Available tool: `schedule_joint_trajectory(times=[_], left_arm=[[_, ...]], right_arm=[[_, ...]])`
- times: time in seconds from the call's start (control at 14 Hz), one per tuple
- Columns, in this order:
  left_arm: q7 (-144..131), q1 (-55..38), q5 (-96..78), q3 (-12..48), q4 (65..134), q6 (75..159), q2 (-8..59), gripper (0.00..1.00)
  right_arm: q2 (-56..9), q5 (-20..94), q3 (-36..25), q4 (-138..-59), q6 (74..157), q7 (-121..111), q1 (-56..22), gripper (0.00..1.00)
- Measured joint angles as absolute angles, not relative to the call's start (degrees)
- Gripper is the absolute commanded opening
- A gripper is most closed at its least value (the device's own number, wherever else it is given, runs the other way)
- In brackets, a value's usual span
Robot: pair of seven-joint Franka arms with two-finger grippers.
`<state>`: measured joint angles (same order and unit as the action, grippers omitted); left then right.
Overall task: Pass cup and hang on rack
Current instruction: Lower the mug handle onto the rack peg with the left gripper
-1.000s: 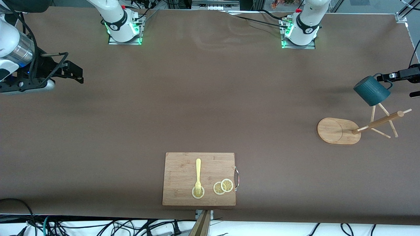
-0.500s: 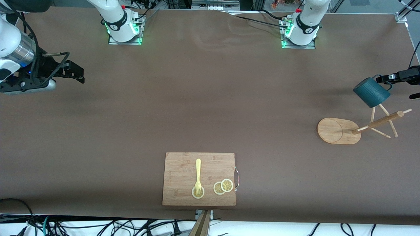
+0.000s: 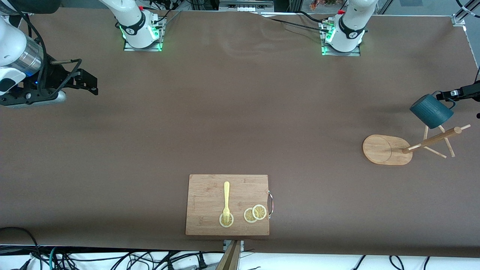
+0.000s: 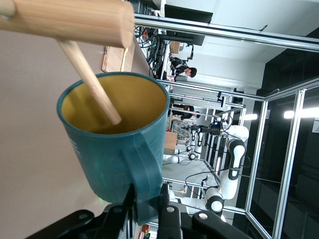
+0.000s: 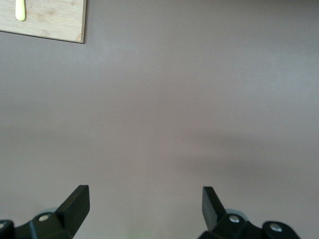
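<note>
left gripper clamps cup on a rack peg

left gripper (image 3: pixel 450 98) is clamped on the handle of the cup (image 3: pixel 431 111), holding it tilted over the rack (image 3: pixel 388 149) at the left arm's end of the table (image 3: pixel 240 123). in the left wrist view a peg (image 4: pixel 89 82) reaches into the cup's mouth. right gripper (image 3: pixel 84 80) waits with fingers apart over bare table at the right arm's end.

brown cloth covers the table, cables trail along its edge, and the left wrist view shows a lab with metal frames and other robots.

one cup, one rack, one board (image 3: pixel 227 204), one fork (image 3: pixel 226 201) and three lemon slices (image 3: pixel 255 213); the fork's tines lie on one slice.

cup is dark teal, ribbed outside, yellowish-tan inside, with a loop handle. rack is light wood: an oval base, a pole, thin angled pegs.
</note>
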<state>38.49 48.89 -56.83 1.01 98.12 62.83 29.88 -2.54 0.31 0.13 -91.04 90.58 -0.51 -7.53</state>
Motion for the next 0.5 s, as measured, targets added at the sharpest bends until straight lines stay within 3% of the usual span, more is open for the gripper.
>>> schedule_joint_trajectory(times=[0.43,0.5], left_arm=[[38.52,49.18,-57.63,0.94,95.05,62.84,34.83,0.00],[38.51,49.21,-57.96,0.94,94.55,62.84,35.34,0.04]], right_arm=[[-2.55,0.31,0.13,-91.04,90.58,-0.51,-7.54,1.00],[-2.55,0.31,0.13,-91.04,90.58,-0.51,-7.54,1.00]])
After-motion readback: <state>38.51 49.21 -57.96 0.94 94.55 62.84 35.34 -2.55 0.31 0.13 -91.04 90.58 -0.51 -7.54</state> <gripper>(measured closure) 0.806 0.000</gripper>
